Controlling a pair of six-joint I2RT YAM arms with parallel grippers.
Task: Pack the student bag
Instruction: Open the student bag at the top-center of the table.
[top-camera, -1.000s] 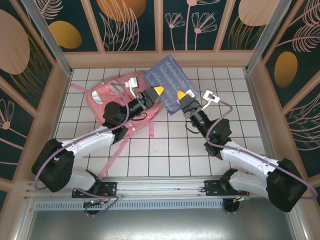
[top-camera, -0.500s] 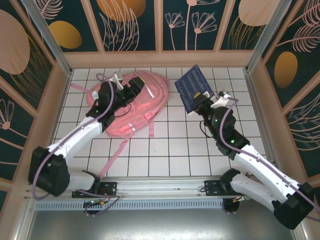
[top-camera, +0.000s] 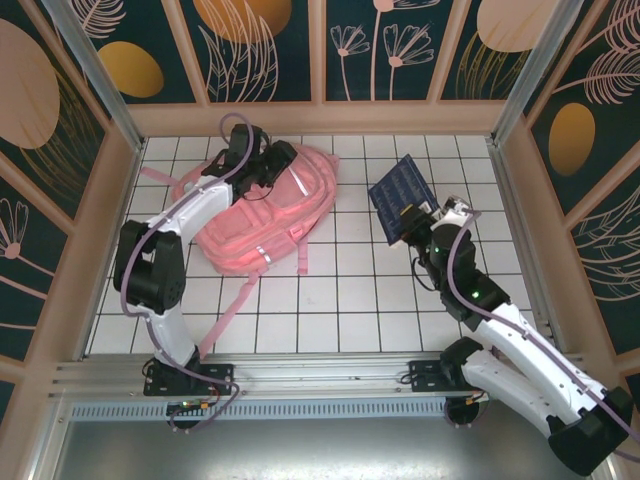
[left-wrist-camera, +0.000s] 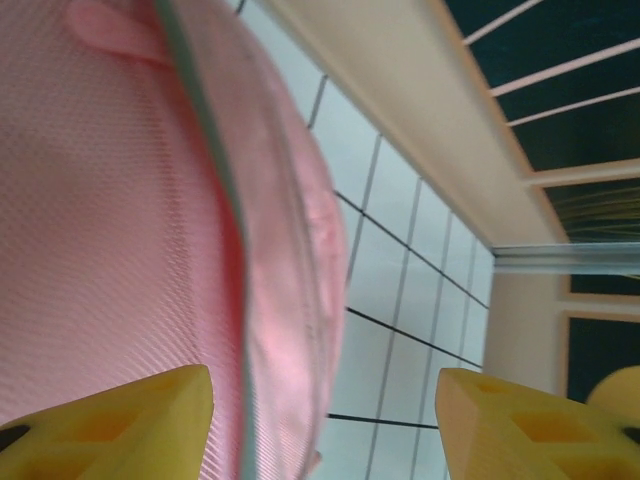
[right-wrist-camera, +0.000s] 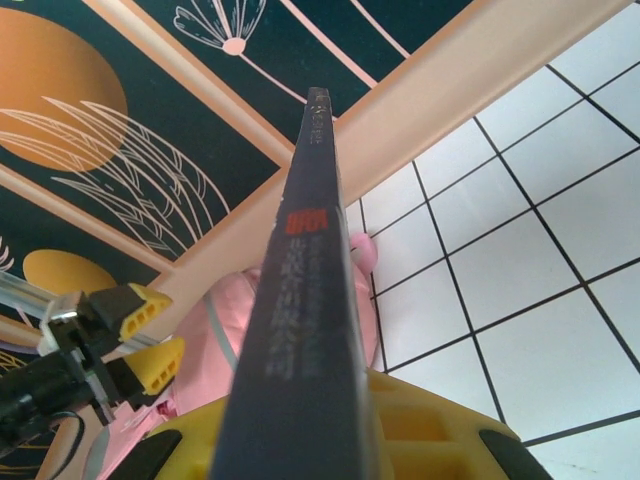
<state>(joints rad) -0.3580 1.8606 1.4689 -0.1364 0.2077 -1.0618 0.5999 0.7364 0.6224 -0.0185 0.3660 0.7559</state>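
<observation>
Pink, soft and floppy: guessing that much about the bag (top-camera: 262, 215), seeing it lying flat on the white tiles (top-camera: 330, 290), straps (top-camera: 225, 310) trailing off its near side. Hanging the left gripper (left-wrist-camera: 322, 425) at the bag's far edge, jaws spread wide, straddling the rounded rim and a thin grey seam (left-wrist-camera: 235, 250) there, squeezing nothing. Clamping the right gripper (top-camera: 413, 216) tight on a blue book (top-camera: 402, 192), tipping it up on its edge, off to the bag's right and well apart from it.

Probably working on getting the bag's mouth wide, then sliding the book in. Not being able to tell the zip's state from here.

Judging the bag as light but limp: sagging and folding when being lifted, maybe sliding on the smooth tiles when being pushed. Thinking of pinching a thick fold of cloth right by the seam, or the pink loop (left-wrist-camera: 110, 25), and not the long straps, those only dragging the rest behind. Expecting thin cloth to be slipping out of hard fingers, so taking a deep bite.
</observation>
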